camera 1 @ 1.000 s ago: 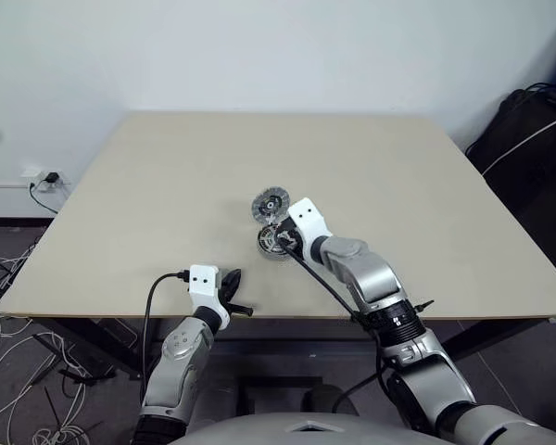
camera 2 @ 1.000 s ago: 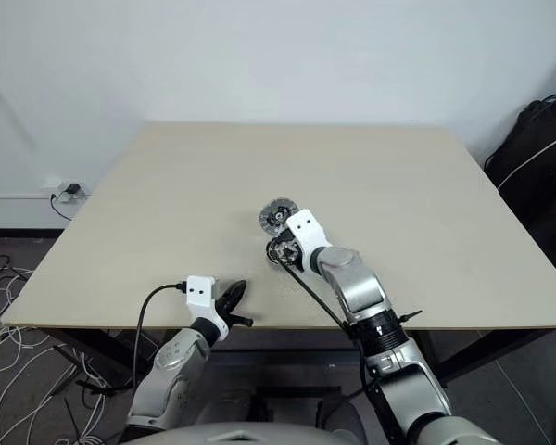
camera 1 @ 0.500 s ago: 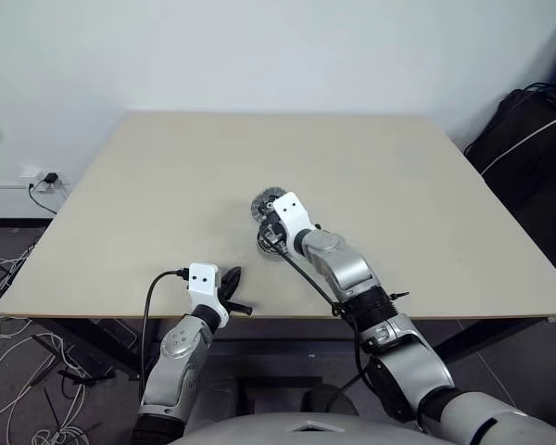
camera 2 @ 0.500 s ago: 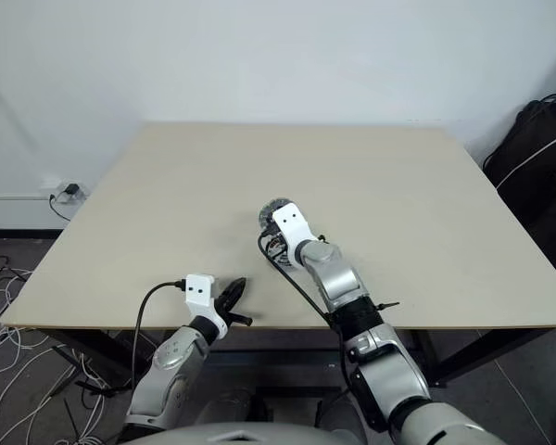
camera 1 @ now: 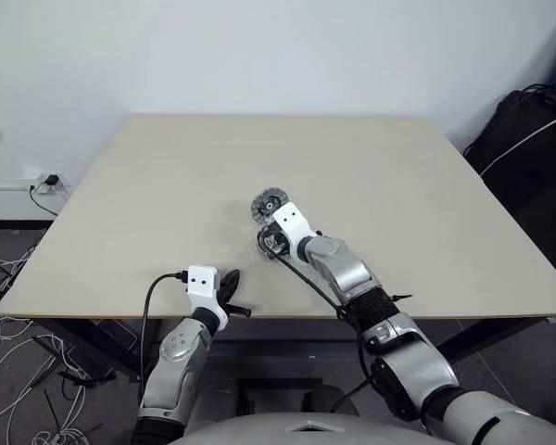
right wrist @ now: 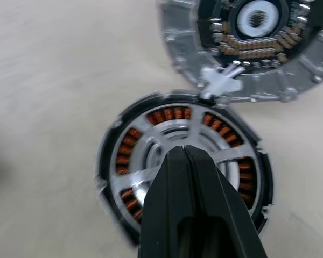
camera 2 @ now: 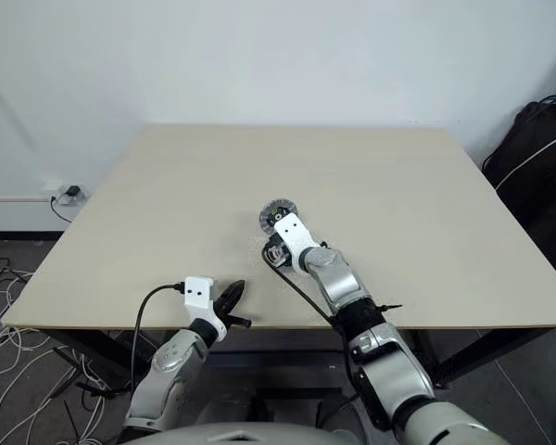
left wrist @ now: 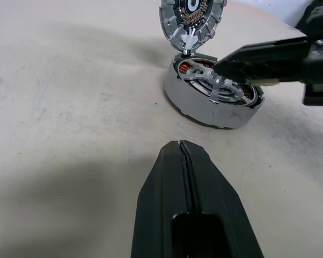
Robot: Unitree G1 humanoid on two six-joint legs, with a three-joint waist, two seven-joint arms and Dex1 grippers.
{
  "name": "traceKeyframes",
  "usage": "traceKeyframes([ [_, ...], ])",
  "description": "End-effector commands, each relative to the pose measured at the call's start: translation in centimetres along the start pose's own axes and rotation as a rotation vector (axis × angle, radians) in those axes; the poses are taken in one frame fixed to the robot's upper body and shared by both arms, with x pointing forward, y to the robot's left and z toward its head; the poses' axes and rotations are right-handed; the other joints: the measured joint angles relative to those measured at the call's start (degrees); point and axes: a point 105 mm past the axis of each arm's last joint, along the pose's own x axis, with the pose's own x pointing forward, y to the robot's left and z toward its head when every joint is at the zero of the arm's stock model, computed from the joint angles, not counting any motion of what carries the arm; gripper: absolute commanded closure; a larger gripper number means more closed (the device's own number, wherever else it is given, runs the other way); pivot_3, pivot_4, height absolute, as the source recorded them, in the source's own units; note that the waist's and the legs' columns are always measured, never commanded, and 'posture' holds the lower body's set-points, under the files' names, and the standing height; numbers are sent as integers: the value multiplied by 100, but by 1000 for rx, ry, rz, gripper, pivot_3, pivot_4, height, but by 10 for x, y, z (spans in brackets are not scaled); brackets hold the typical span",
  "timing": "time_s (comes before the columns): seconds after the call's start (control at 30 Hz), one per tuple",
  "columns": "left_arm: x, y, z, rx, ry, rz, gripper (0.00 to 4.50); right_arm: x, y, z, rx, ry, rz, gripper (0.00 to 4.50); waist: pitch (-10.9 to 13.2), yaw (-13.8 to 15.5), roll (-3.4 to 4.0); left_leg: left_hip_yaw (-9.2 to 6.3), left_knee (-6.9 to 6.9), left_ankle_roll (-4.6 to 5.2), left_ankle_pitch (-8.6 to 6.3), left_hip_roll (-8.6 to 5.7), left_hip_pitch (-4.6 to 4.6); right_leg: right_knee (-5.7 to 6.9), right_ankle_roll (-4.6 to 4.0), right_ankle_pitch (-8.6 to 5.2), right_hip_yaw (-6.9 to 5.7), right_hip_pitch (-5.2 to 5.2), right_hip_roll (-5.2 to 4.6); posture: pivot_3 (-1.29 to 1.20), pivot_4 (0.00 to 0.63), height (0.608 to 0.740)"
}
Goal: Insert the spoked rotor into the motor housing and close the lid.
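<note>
rotor: spoked rotor [left wrist: 218, 86] sits in motor housing [left wrist: 210, 105] | lid [left wrist: 192, 19] open at housing's 12 o'clock, unclosed | right gripper [right wrist: 184, 161] fingers pressed together over rotor | left gripper [left wrist: 182, 156] fingers together, empty

table [camera 1: 167, 185]: beige top, matte, square-ish, faint scuffs; dark legs under the front edge
wall [camera 1: 259, 46]: plain white, directly behind the table's far edge
power strip [camera 1: 46, 178]: white, on the wall just above the floor, left of the table, dark plug in it
cables [camera 1: 5, 297]: white and black, loose tangle on the floor under and beside the table's left edge
floor [camera 1: 0, 246]: dark grey, left of the table
black bag [camera 1: 528, 139]: dark bulky shape right of the table, against the wall
white cord [camera 1: 524, 139]: runs diagonally across the black bag
</note>
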Motion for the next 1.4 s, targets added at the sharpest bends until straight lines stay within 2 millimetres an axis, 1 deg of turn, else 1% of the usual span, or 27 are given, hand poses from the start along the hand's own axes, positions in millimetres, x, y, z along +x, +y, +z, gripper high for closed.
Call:
traceKeyframes([
  [0.03, 3, -4, 12, 19, -50, -13, 4500, -16, 9, 33, -210, -61, 138, 4091, 0, -4, 0, 0, 1, 0, 0, 0, 0, -1, 0, 0, 0, 0, -1, 0, 0, 740],
  [0.07, 4, -4, 12, 18, -49, -14, 4500, -20, 10, 32, -267, -39, 175, 3867, 0, -2, 0, -1, 1, 0, 0, 1, 0, -2, 0, 0, -1, 0, -1, 0, 0, 740],
  [0.17, 4, -5, 12, 16, -49, -17, 4500, -28, 13, 29, -385, 10, 263, 2875, 0, 8, -1, -2, 4, 1, 0, 1, 1, -2, 0, 0, -3, 2, -3, 0, 0, 740],
  [0.2, 4, -5, 12, 16, -49, -17, 4500, -30, 14, 27, -441, 35, 298, 2505, 0, 13, -1, -2, 4, 1, 0, 2, 1, -2, 0, -1, -4, 2, -5, 0, 0, 740],
  [0.27, 5, -6, 12, 13, -50, -18, 4500, -34, 13, 23, -549, 92, 342, 1913, 0, 18, -1, -3, 5, 1, 0, 2, 1, -2, 0, -1, -5, 3, -5, 0, 0, 740],
  [0.43, 5, -6, 10, 4, -53, -13, 4500, -31, 8, 24, -651, 157, 365, 1913, 1, 24, -2, -3, 6, 1, -1, 2, 0, -3, -1, -1, -4, 1, -7, 0, 0, 740],
  [0.57, 4, -6, 10, -1, -57, -3, 4500, -24, 7, 26, -669, 174, 363, 1913, 0, 30, -3, -4, 6, 1, -1, 2, 0, -2, -1, 0, -4, 1, -10, 0, 0, 740],
  [0.67, 3, -5, 9, -3, -59, 2, 4500, -19, 6, 24, -673, 195, 368, 1913, 0, 38, -3, -5, 6, 1, -1, 1, -1, -2, -1, 0, -5, 2, -13, 0, 0, 740],
  [0.83, 3, -6, 10, -8, -63, 5, 4500, -13, 2, 20, -671, 227, 368, 1913, 0, 30, -2, -5, 5, 0, -1, 0, -3, -2, -1, 0, -3, -1, -17, 0, 0, 740],
  [1.0, 3, -6, 10, -13, -67, 9, 4500, -11, 0, 10, -670, 274, 386, 1913, 0, 25, -2, -6, 2, 0, -1, 0, -3, -2, -2, 0, -3, -4, -17, 0, 0, 740],
  [1.17, 3, -5, 11, -14, -71, 13, 4500, -9, 1, 4, -673, 299, 406, 1913, -1, 22, -1, -5, 2, 0, -2, 0, -3, -1, -2, 0, -1, -4, -18, 0, 0, 740],
  [1.27, 3, -5, 11, -14, -73, 15, 4500, -8, 3, 2, -674, 303, 413, 2516, -3, 22, 2, -6, 1, -1, -2, 0, -2, 0, -2, 0, -2, -4, -18, 0, 0, 740],
  [1.4, 3, -4, 11, -14, -73, 18, 4500, -5, 3, 1, -662, 294, 389, 3832, -9, 22, 6, -6, 1, -1, -2, 0, -1, 1, -2, 0, -1, -4, -17, 0, 0, 740],
])
